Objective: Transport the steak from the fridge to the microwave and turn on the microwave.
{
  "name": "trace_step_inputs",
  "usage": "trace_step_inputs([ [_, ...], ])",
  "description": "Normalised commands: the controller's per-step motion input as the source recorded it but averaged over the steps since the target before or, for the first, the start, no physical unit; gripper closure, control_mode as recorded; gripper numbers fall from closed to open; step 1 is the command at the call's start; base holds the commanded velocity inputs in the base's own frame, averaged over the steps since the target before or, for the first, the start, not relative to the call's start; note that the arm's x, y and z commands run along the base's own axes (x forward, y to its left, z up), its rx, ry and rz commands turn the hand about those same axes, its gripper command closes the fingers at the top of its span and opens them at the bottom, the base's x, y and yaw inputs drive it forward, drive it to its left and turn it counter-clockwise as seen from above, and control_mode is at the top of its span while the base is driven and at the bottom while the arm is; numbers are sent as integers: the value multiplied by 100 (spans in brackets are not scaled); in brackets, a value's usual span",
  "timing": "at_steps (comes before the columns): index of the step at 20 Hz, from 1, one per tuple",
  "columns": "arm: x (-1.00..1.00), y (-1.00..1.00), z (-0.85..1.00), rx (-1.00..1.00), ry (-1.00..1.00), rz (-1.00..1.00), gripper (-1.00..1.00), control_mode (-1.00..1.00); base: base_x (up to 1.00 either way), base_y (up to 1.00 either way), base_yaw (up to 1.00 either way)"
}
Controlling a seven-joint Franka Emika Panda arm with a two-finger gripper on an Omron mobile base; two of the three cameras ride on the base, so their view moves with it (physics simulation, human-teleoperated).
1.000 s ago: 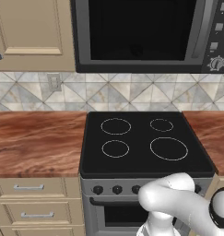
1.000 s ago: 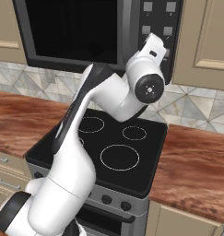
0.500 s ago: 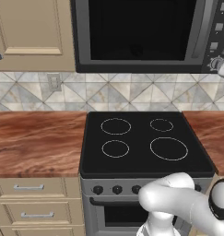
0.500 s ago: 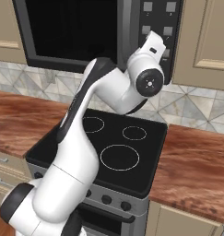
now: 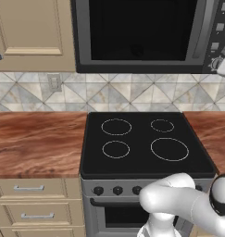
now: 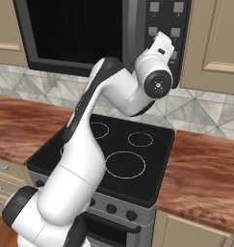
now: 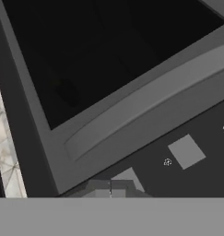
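The microwave [image 5: 141, 32] hangs above the stove with its dark glass door shut. Its curved grey handle [image 7: 145, 106] runs beside the right-side button panel [image 6: 166, 19]. My arm reaches up to that panel, and the white hand [image 6: 159, 53] sits right against its lower part. In the hand view my gripper [image 7: 110, 190] is shut, with the tips pressed together at a square grey button [image 7: 127, 177]; another button [image 7: 186, 151] lies further along. Nothing is held. The steak is hidden and the fridge is out of view.
A black four-ring stove [image 5: 141, 139] with an oven stands below the microwave. Reddish wooden counters [image 5: 37, 141] flank it on both sides. Beige cabinets [image 5: 33, 32] hang beside the microwave, above a tiled backsplash with an outlet [image 5: 53, 82].
The hand has crept up and closer to the button panel; in the left base view its white edge now covers the knob at the right. The gripper has stayed shut.
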Motion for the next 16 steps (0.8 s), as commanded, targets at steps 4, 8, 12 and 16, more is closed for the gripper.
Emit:
trace_step_inputs([
  [4,8,-6,0,0,-1,0,100,-100,0,0,0],
  [8,14,-7,0,0,0,0,100,-100,0,0,0],
  [12,16,-9,0,0,0,0,100,-100,0,0,0],
  [16,18,-9,0,0,0,0,100,-100,0,0,0],
])
